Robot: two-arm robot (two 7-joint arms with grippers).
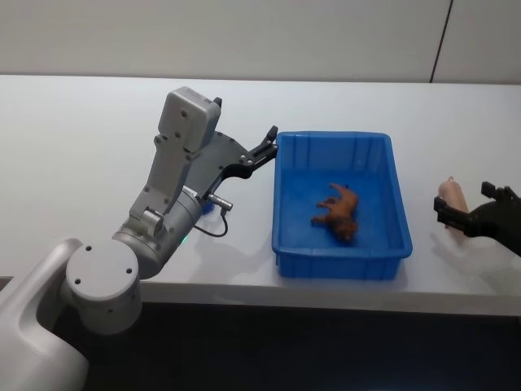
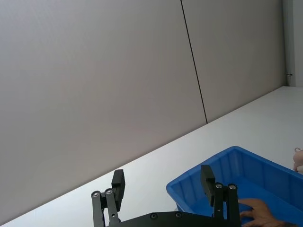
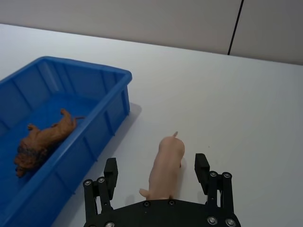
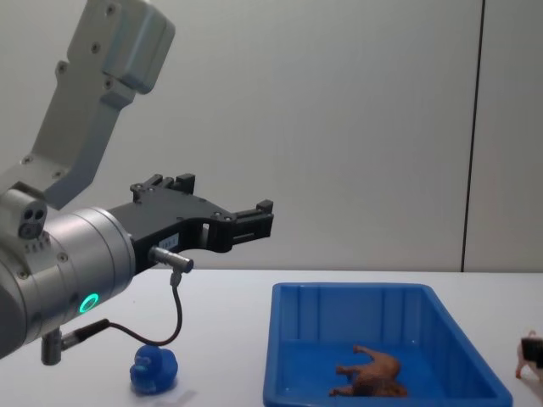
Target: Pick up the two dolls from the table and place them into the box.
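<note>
Pig point(image 3: 166, 165) lies on the desk point(image 3: 236, 104) beside the box's point(image 3: 113, 94) right wall, between the right gripper's point(image 3: 156, 163) parted jaws: close squarely across its body, then lift. Brown animal point(image 1: 339, 213) already lies in the box. Left gripper point(image 2: 162, 176) hangs off its left wall, jaws apart.

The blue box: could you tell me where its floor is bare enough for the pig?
Bare floor lies between the brown doll and the far wall of the box. The doll crowds the near middle. The open left gripper hangs by the far-left corner; the open right gripper straddles the pig outside.
</note>
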